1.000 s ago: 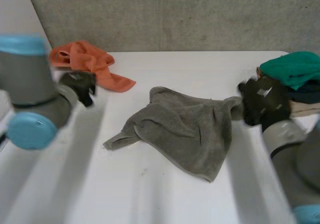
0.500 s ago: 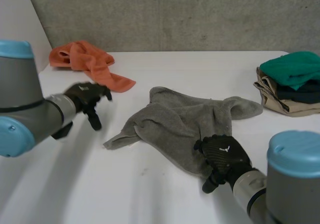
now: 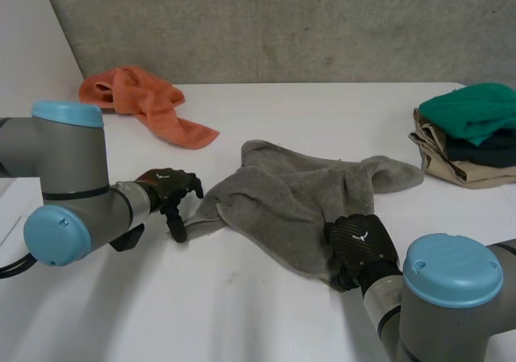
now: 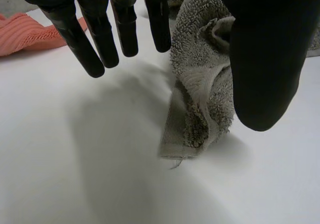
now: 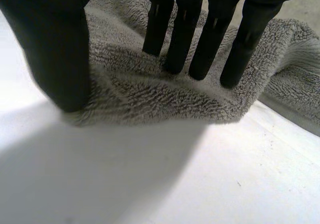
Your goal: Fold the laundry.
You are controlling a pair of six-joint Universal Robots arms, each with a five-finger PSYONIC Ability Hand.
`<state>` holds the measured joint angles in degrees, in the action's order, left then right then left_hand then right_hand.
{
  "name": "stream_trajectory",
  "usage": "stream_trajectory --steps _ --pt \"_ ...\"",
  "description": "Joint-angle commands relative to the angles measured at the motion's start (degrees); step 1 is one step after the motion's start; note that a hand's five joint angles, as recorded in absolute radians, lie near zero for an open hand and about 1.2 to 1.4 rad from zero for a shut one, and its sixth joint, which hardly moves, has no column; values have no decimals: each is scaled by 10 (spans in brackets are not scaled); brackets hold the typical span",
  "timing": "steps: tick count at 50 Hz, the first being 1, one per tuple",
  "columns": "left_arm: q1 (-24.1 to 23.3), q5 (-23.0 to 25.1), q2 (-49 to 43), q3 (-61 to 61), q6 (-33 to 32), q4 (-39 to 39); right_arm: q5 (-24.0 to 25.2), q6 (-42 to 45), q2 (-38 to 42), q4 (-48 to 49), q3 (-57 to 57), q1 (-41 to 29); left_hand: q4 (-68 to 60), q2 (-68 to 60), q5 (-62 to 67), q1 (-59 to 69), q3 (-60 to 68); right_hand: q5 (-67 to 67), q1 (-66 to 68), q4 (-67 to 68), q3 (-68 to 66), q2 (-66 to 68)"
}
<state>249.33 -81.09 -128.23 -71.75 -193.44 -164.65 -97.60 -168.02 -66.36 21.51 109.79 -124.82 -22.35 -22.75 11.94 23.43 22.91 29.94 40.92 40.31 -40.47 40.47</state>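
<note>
A crumpled grey towel (image 3: 298, 201) lies in the middle of the white table (image 3: 242, 314). My left hand (image 3: 167, 191) hovers at its left corner, open, fingers straight. In the left wrist view that rolled corner of the towel (image 4: 200, 99) lies on the table between the fingers (image 4: 100, 39) and the thumb, apart from both. My right hand (image 3: 360, 245) rests on the towel's near corner. In the right wrist view its straight fingers (image 5: 185, 34) press down on the towel (image 5: 150, 94), while the thumb stands at the cloth's edge with a wide gap to the fingers.
An orange cloth (image 3: 141, 96) lies bunched at the back left, also seen beyond my left fingers as an orange cloth (image 4: 25, 32). A stack of folded laundry (image 3: 472, 136) with a green piece on top sits at the right edge. A grey wall runs behind the table.
The left hand swung down from beside the orange cloth to the towel's left corner. The right hand left the towel's right corner near the stack and came onto its near corner.
</note>
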Motion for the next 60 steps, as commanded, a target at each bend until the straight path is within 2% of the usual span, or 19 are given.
stream_trajectory --steps 1,5,10,14,15,16,21,26,28,30,37,38,41,42,46,49,55,58,60 --pt "-10 -6 -26 19 -2 0 0 -15 -16 16 -1 4 -126 -122 130 115 120 401 391 397 -395 395" --pt "-22 -8 -47 35 -1 4 2 -15 -45 18 2 12 -238 -234 242 228 233 401 391 397 -395 395" --pt "-36 -22 -63 59 -3 9 7 -15 -97 8 5 26 -292 -288 296 281 287 401 391 397 -395 395" --pt "-40 -54 -72 77 -3 9 20 -14 -150 -9 -2 43 -433 -429 437 422 428 401 391 397 -395 395" --pt "-42 -67 -74 81 -3 7 27 -14 -174 -18 -8 52 -552 -548 556 541 546 401 391 397 -395 395" --pt "-42 -73 -74 83 -3 6 30 -13 -186 -23 -12 56 -576 -572 580 565 571 401 391 397 -395 395" --pt "-38 -99 -72 94 -2 9 55 -15 -253 -51 -49 91 -576 -573 581 566 571 401 391 397 -395 395" --pt "-20 -93 -36 86 0 11 84 -17 -293 -89 -97 132 -576 -573 581 566 571 401 391 397 -395 395" --pt "-3 -87 4 72 -1 10 100 -14 -297 -114 -120 154 -576 -573 581 566 571 401 391 397 -395 395" --pt "12 -82 39 60 -2 10 110 -11 -295 -133 -135 170 -576 -573 581 566 571 401 391 397 -395 395" --pt "92 -64 251 -8 -35 -12 170 36 -250 -222 -222 262 -576 -573 581 566 571 401 391 397 -395 395" --pt "110 -51 292 -17 -52 -22 181 56 -235 -248 -241 272 -576 -573 581 566 571 401 391 397 -395 395" --pt "135 -23 331 -25 -71 -31 194 94 -207 -296 -268 278 -576 -573 581 566 571 401 391 397 -395 395" --pt "144 0 330 -25 -85 -31 199 121 -186 -325 -284 277 -576 -573 581 566 571 401 391 397 -395 395" --pt "146 29 291 -14 -110 -17 199 167 -137 -374 -314 255 -576 -573 581 566 571 401 391 397 -395 395" --pt "143 25 248 3 -120 -11 193 177 -107 -377 -328 230 -576 -573 581 566 571 401 391 397 -395 395" --pt "119 12 104 98 -125 -2 144 168 -18 -354 -360 179 -576 -573 581 566 571 401 391 397 -395 395" --pt "113 -7 46 141 -124 29 115 155 6 -350 -361 166 -576 -573 581 566 571 401 391 397 -395 395" --pt "113 -17 33 156 -122 47 105 141 10 -347 -354 162 -576 -573 581 566 571 248 238 244 -243 243"
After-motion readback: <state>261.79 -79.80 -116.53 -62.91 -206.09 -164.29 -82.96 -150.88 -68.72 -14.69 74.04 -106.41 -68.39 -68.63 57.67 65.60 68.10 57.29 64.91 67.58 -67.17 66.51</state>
